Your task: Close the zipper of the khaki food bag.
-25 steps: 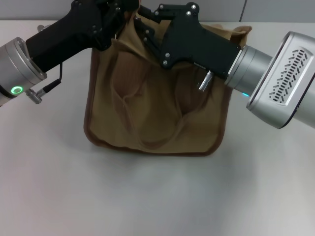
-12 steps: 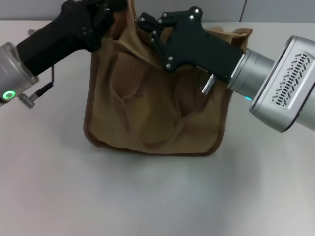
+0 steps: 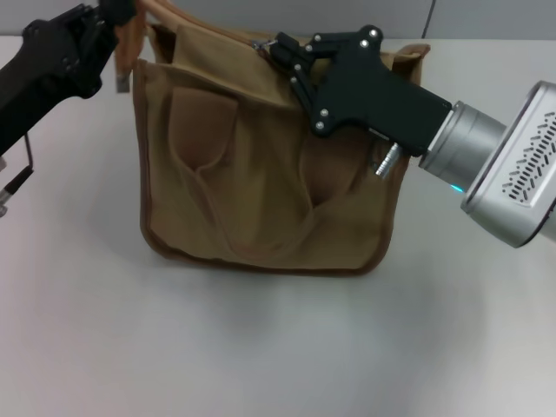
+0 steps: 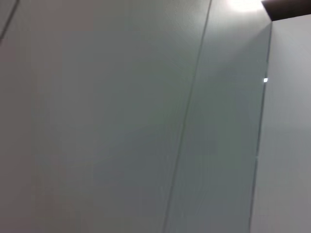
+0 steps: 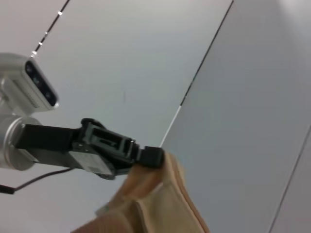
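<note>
The khaki food bag (image 3: pixel 252 174) stands on the table in the head view, its one looped handle hanging down its front. My left gripper (image 3: pixel 117 22) is shut on the bag's top left end and holds it taut. The right wrist view shows that gripper (image 5: pixel 153 158) clamped on the tan fabric (image 5: pixel 160 208). My right gripper (image 3: pixel 271 45) sits at the bag's top edge, near its middle, with its fingers closed on the zipper (image 3: pixel 221 35) pull. The pull tab is mostly hidden between the fingers. The left wrist view shows only wall panels.
The bag rests on a plain grey table (image 3: pixel 261 347), with bare surface in front of it and to both sides. My right arm's silver forearm (image 3: pixel 512 174) reaches in from the right, above the table.
My left gripper has moved left and drawn the bag's top left end with it, stretching the top out. My right gripper has shifted right along the top edge.
</note>
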{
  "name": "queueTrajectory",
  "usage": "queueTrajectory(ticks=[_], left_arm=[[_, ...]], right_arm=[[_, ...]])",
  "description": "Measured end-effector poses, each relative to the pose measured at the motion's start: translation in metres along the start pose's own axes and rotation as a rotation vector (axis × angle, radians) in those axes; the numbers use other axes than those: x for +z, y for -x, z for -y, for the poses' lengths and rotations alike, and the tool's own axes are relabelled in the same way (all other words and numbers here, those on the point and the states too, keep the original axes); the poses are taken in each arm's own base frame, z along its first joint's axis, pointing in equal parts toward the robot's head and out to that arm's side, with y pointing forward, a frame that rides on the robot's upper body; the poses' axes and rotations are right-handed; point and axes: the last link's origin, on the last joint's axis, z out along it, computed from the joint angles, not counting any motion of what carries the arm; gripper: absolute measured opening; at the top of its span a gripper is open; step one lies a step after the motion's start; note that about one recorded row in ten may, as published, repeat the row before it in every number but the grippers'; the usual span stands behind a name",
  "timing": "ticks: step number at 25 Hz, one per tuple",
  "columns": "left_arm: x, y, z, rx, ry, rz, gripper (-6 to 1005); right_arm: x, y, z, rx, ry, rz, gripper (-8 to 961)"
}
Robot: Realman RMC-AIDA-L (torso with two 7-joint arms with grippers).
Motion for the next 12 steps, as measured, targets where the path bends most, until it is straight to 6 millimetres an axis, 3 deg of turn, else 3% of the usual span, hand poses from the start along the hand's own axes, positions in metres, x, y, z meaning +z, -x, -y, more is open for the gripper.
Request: queueTrajectory(ticks=[7,12], left_arm=[[-0.007,0.002,0.003,0.001,-0.036,0.004,43],[-0.008,0.003,0.004,0.000,-0.045,0.007,44]], right_arm=[[-0.031,-0.009,-0.001,0.042,-0.080,-0.035,15],[-0.066,-0.015,0.001,0.117,-0.150,-0.060,20]])
